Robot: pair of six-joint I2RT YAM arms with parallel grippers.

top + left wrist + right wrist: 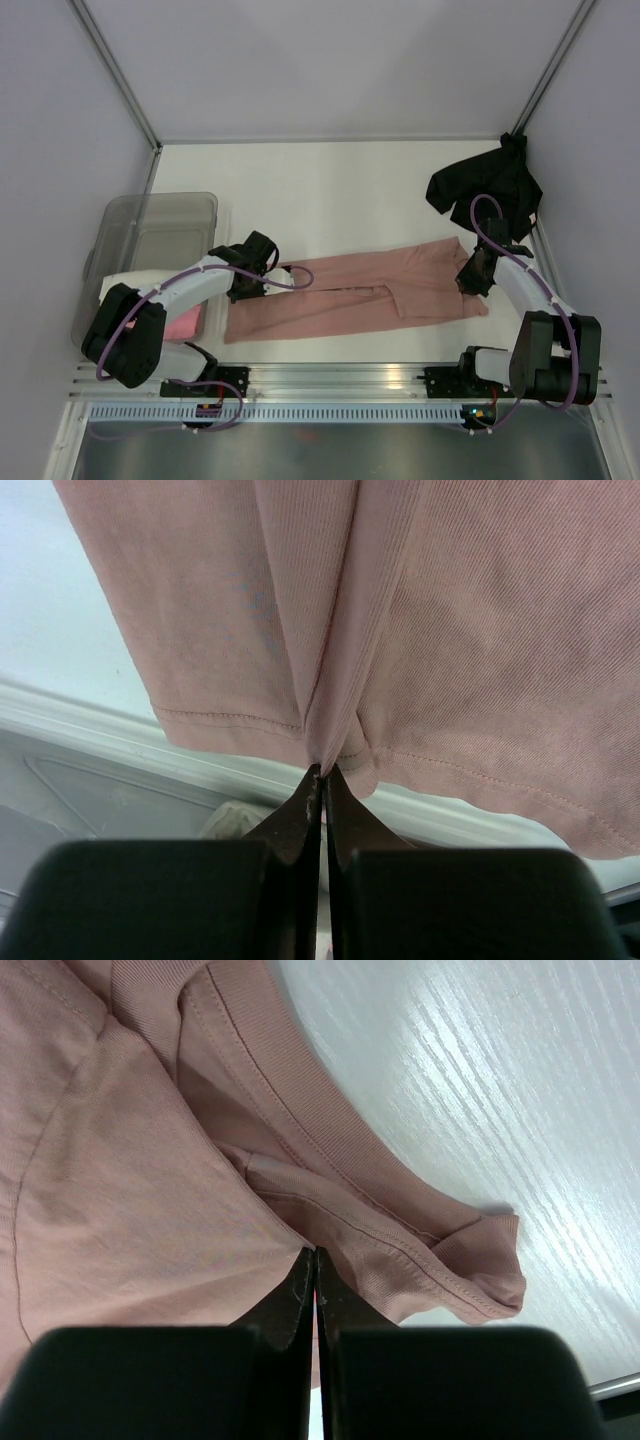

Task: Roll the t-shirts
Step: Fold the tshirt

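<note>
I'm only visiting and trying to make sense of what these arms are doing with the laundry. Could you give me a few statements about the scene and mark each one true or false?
1. The left gripper and the right gripper each pinch an opposite end of the salmon-pink t-shirt. True.
2. The black t-shirt is rolled up neatly. False: it lies crumpled at the far right corner of the table.
3. The salmon-pink t-shirt is inside the grey bin. False: it stretches across the table, beside the bin.
4. The right gripper pinches the end with the collar. True.
</note>
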